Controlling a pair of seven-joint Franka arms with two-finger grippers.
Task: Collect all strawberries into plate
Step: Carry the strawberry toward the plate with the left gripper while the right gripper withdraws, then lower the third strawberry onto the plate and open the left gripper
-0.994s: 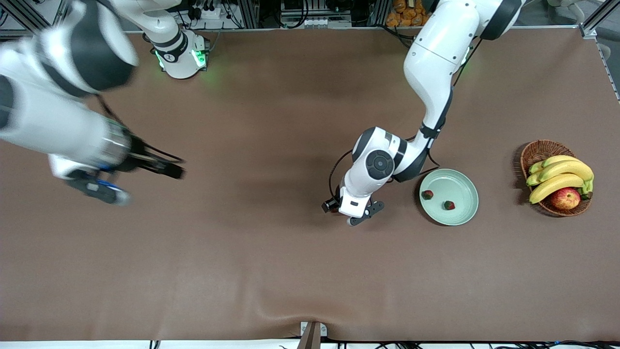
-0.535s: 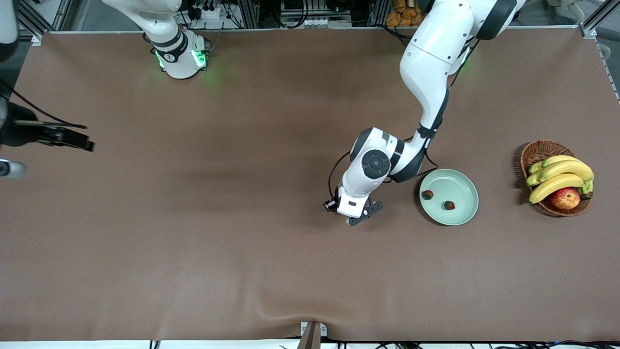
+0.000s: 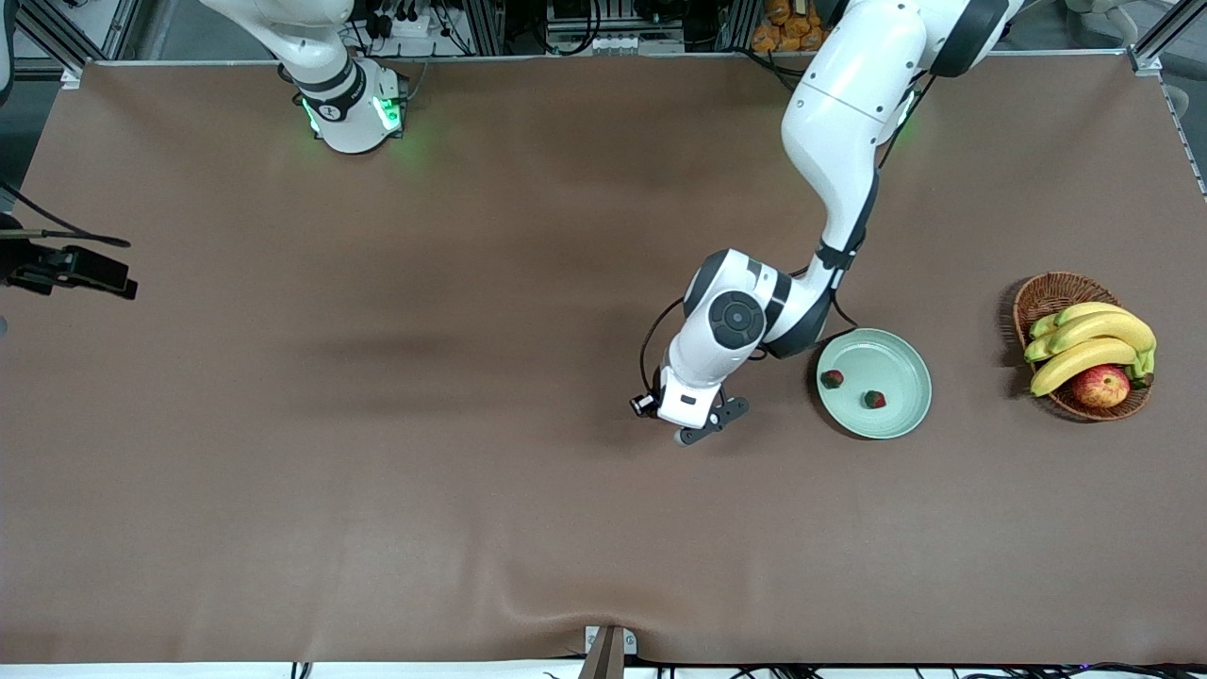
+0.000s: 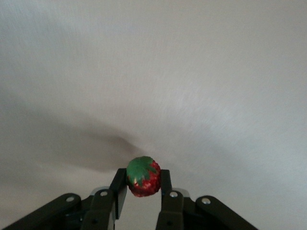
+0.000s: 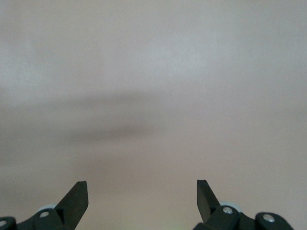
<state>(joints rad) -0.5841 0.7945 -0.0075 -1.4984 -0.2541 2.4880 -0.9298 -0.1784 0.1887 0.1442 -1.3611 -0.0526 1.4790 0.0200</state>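
Note:
In the left wrist view my left gripper [image 4: 142, 173] is shut on a small red strawberry [image 4: 143, 177] with a green leafy top, pinched between the two black fingertips just above the brown tabletop. In the front view that gripper [image 3: 709, 424] hangs low over the table beside the pale green plate [image 3: 901, 363], toward the right arm's end, and its hand hides the held berry. Two strawberries [image 3: 832, 378] [image 3: 875, 400] lie in the plate. My right gripper [image 5: 142, 191] is open over bare table with nothing between its fingers. Only a dark part of the right arm's hand [image 3: 71, 269] shows at the front view's edge.
A brown wicker basket [image 3: 1042, 292] with bananas [image 3: 1084, 344] and a red-yellow apple [image 3: 1100, 386] stands at the left arm's end of the table, past the plate. The brown cloth has a wrinkle [image 3: 566, 613] at the edge nearest the front camera.
My left gripper has shut on the strawberry while staying in place. The right arm has swung away toward its own end of the table, almost out of the front view.

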